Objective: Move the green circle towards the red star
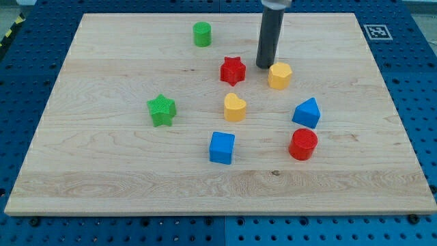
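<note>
The green circle [201,33], near the desk's [102,171] top edge, is judged light, rigid, easily slid. No hand is fitted; my tip [264,65] rests between red star [232,70] and yellow block [279,75]. Its top-left side should be pushed.

Wooden board [102,171] on blue pegboard. On it: green circle [201,33], red star [232,70], yellow hexagon [279,75], yellow heart [234,107], green star [162,110], blue prism [307,113], blue cube [222,147], red cylinder [303,144].

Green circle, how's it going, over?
My tip between red star and yellow block. Green circle untouched, upper left of star. Nothing between them.
</note>
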